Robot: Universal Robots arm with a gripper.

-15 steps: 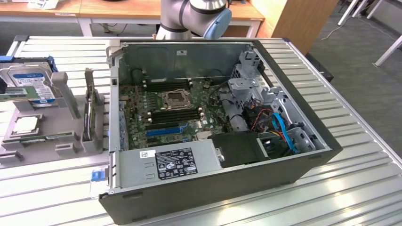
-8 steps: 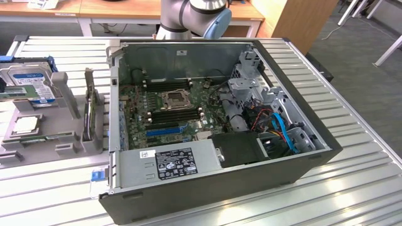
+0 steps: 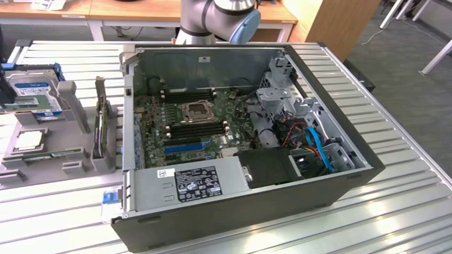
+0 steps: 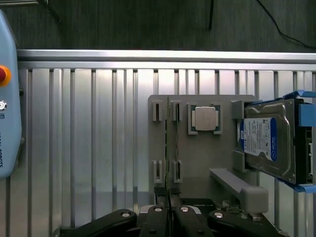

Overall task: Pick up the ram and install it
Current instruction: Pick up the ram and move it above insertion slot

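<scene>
The ram point(image 4: 168, 148) is held in the gripper, lifted out of its holder point(image 4: 197, 168) (probably light, stiff, fragile). Best gripped by its flat sides. The fingers point(image 4: 159, 223) are closed on the ram.

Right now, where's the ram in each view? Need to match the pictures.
Exterior view: the ram, a green strip in the gripper at the exterior view's left edge, farther from the camera than the processor chip.
Wrist view: the ram, edge-on as a thin line running up from the fingertips, held above the holder between its slot posts, beside the processor chip.
Shared landmark: the processor chip.
</scene>
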